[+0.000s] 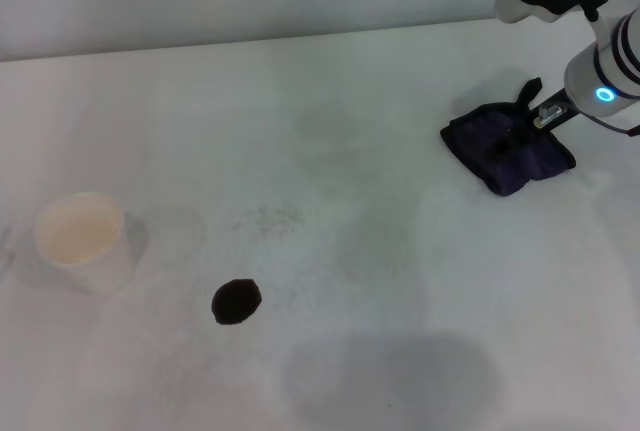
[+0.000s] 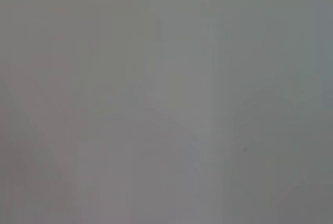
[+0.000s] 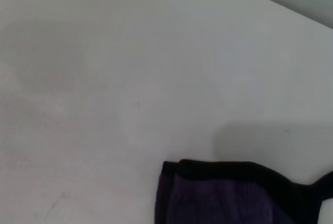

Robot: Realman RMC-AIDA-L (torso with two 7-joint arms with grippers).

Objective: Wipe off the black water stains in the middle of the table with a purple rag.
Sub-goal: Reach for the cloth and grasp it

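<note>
The rag (image 1: 508, 146) lies on the white bench (image 1: 330, 101) at the far right, a dark purple folded cloth with black edging and a short black loop sticking up at its far corner. The right arm reaches in from the right edge of the head view, and the right pincer (image 1: 530, 129) is down over the rag's middle, toward the loop side. Its tips are dark against the dark cloth, so I cannot tell whether it is spread, closed or gripping the rag; it looks to be touching or just above the fabric.

In the right wrist view, a corner of the rag (image 3: 234, 193) fills the lower part of the picture, black edge toward the bare bench (image 3: 104, 78); no fingers show there.

The stain (image 1: 237, 301), a small roundish black blot, sits on the near left-centre of the bench, well apart from the rag and from the right pincer. A faint grey speckled smudge (image 1: 268, 219) lies just beyond it. A pale cup (image 1: 80, 236) stands upright near the left edge, beside the stain but not touching it.

The left wrist view shows only a flat grey surface; the left pincer appears in none of the views.
</note>
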